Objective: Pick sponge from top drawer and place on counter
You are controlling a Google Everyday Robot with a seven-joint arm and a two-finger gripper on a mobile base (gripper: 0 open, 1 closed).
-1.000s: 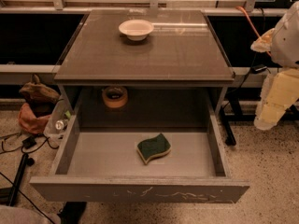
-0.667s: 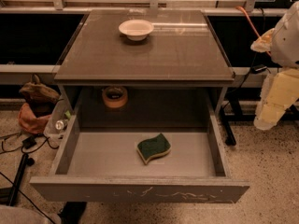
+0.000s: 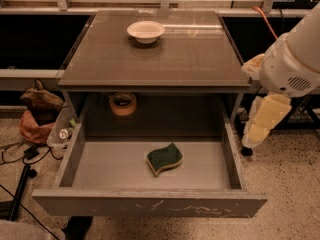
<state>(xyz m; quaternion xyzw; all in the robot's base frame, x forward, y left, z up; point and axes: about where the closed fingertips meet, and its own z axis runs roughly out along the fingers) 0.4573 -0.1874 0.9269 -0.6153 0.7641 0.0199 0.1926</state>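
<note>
The sponge [image 3: 164, 158], wavy-edged with its dark green face up over a yellow body, lies on the floor of the open top drawer [image 3: 150, 204], a little right of the middle. The drawer is pulled fully out and its scuffed front panel faces me. The counter [image 3: 155, 54] is the glossy grey-brown top of the cabinet above it. My gripper [image 3: 262, 126] hangs pointing down at the right, outside the drawer's right wall and well apart from the sponge. It holds nothing that I can see.
A white bowl [image 3: 145, 31] stands at the back of the counter. A tan tape roll [image 3: 123, 103] sits at the back left under the counter. A bag [image 3: 37, 116], cables and a tripod leg [image 3: 20, 189] lie on the floor at the left.
</note>
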